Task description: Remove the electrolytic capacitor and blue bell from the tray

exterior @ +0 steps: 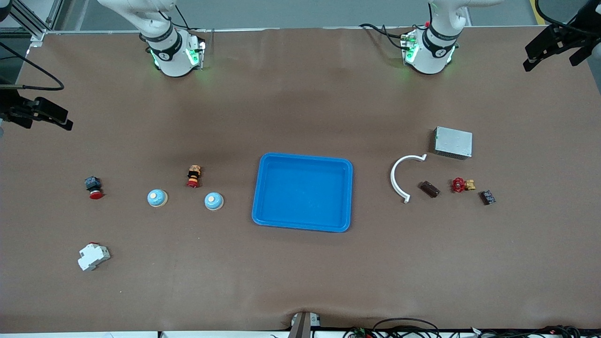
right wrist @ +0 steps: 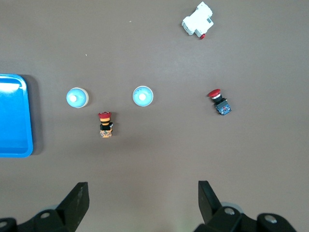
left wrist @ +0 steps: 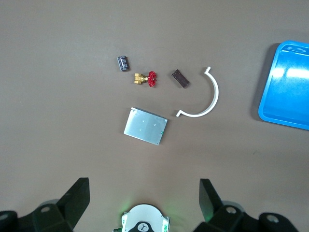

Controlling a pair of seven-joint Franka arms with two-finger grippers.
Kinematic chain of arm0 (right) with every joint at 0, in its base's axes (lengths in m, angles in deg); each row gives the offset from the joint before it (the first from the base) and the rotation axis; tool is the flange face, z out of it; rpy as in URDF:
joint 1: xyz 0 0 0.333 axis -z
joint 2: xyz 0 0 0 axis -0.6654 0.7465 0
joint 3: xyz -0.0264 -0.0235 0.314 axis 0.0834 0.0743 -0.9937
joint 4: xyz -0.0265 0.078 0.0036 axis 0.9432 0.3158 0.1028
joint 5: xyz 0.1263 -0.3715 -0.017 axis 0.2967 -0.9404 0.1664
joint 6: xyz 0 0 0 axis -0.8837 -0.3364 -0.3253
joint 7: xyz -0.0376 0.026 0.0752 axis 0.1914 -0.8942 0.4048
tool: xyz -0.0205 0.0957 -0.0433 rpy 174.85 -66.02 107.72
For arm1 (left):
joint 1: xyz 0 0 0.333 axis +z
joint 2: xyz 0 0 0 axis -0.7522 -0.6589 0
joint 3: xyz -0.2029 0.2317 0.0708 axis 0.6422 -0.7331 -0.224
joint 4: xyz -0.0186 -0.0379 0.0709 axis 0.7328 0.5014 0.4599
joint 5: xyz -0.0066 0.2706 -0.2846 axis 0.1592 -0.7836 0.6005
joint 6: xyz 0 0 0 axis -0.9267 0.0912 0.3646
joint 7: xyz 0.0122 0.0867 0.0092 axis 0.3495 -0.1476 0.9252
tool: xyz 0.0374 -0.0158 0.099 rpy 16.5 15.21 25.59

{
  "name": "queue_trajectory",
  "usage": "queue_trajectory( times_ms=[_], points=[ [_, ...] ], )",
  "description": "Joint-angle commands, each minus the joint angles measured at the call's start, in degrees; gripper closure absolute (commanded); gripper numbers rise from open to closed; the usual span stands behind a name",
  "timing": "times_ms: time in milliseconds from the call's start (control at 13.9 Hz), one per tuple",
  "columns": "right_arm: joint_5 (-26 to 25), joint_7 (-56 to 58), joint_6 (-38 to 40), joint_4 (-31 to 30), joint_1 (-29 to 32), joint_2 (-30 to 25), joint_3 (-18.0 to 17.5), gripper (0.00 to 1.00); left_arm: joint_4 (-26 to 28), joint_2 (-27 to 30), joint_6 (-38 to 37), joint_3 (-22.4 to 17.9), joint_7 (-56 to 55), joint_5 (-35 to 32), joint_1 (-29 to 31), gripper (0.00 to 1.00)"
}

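Left gripper (left wrist: 142, 195) and right gripper (right wrist: 140, 198): both raised above the table's robot-side edge, jaws spread wide, holding nothing. Tray (exterior: 263, 197) sits mid-table; two blue bells (exterior: 213, 201) lie on the table beside it.

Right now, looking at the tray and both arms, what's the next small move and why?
Probably none toward the tray: it holds nothing, and both blue bells already sit on the table toward the right arm's end. The left gripper and right gripper are open and hold nothing. I would keep both arms waiting.
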Motion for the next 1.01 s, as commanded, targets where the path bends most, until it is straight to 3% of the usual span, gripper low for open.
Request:
queue_trajectory(
  times_ms=[0,360,937],
  points=[
    [0.2,0.1,1.1,1.5,0.9,-0.5,-0.9,0.00,0.3,0.0,0.3,0.2,0.3,1.1,-0.1,0.00],
    [-0.3,0.3,1.0,3.5,1.2,0.3,-0.9,0.00,2.8,-1.6,6.2,0.6,0.5,1.1,-0.1,0.00],
    [0.1,-0.1,1.9,3.7,1.7,0.3,-0.9,0.00,-2.0,-6.8,5.5,0.6,1.1,0.5,-0.5,0.00]
  ],
)
